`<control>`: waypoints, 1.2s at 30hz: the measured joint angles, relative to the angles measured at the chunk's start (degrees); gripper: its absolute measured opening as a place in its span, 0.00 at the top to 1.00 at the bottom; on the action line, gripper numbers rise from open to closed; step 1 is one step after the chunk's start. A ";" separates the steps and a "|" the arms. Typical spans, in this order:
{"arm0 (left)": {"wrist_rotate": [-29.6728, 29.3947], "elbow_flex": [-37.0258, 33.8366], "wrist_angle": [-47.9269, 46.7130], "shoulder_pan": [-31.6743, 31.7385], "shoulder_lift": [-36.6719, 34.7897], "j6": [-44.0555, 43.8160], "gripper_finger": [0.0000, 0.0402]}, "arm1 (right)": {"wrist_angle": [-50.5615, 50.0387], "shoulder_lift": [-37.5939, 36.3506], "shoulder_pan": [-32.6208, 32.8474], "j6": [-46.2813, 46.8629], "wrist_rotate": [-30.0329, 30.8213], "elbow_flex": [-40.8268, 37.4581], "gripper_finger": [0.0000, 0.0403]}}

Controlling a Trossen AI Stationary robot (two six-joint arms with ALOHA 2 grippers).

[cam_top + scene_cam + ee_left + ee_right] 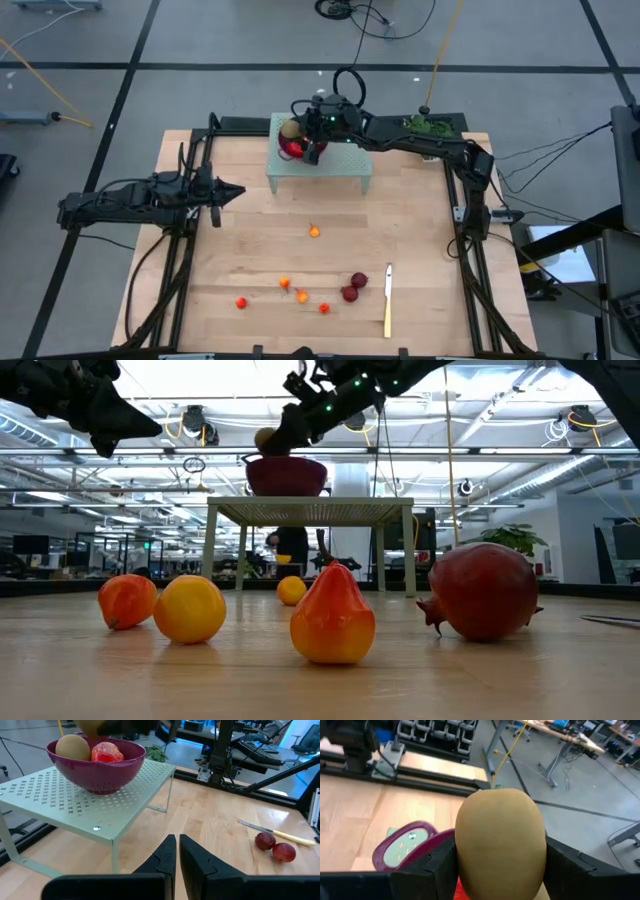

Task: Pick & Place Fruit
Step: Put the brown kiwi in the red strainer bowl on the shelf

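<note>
High view: right gripper sits over the purple bowl at top centre of frame, on a pale green perforated rack near the far edge of the worktop. Right wrist view shows its fingers part open and clamped on a tan-brown kiwi, held just above the bowl rim. Left wrist view: bowl already holds another kiwi and a red fruit, touching each other.

Left gripper is at mid-left of the high view, above bare wood, well apart from the rack; fingers pressed together, holding nothing.

Rest of fruit is on the worktop, lower centre of frame. Orange pear-shaped piece sits alone near the middle. Below it, approx. four small orange-red balls lie scattered, w/ one furthest left. Two dark red round fruits touch each other just left of a yellow-handled knife, which lies lengthwise at lower right. Low view: pear piece stands upright in foreground, dark red fruit to its right.
</note>
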 joint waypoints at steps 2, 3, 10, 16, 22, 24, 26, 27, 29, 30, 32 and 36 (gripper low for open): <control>-0.02 0.00 0.00 0.00 -0.01 -0.05 0.95 | 0.53 0.71 0.02 -1.09 0.05 0.00 0.45; -0.02 0.00 0.00 0.00 -0.01 -0.05 0.95 | 0.95 1.09 0.00 -1.99 0.09 0.02 0.45; -0.02 0.00 0.01 0.00 -0.01 -0.75 0.95 | 2.24 1.30 0.08 -4.93 1.76 -0.02 0.45; -0.02 0.00 0.00 -0.01 0.01 -1.05 0.95 | 1.81 1.43 0.08 -1.87 1.76 0.00 0.40; -0.02 0.00 0.00 -0.02 -0.01 -1.07 0.95 | 1.47 1.37 0.08 -1.68 1.75 0.00 0.35; 0.00 0.00 0.01 -0.01 0.01 -1.07 0.95 | 1.33 1.37 0.10 -1.26 1.75 0.00 0.34; 0.00 0.00 0.00 -0.01 0.01 -1.07 0.95 | 1.08 1.37 0.08 -0.31 1.75 0.00 0.33; 0.00 0.00 0.00 0.00 -0.01 -1.07 0.95 | 1.01 1.38 0.08 -0.06 1.75 0.00 0.33; 0.00 0.00 0.00 -0.01 0.01 -1.07 0.95 | 0.89 1.37 0.08 -0.04 1.75 0.00 0.32; 0.00 0.00 0.00 -0.02 0.00 -1.07 0.95 | 1.04 1.37 0.08 -0.06 1.75 0.00 0.31; 0.00 0.00 0.00 -0.02 0.01 -1.07 0.95 | 1.08 1.37 0.08 -0.06 1.76 0.00 0.30; 0.00 0.00 0.00 0.00 0.01 -1.07 0.95 | 1.03 1.22 0.08 -0.16 1.92 -0.02 0.29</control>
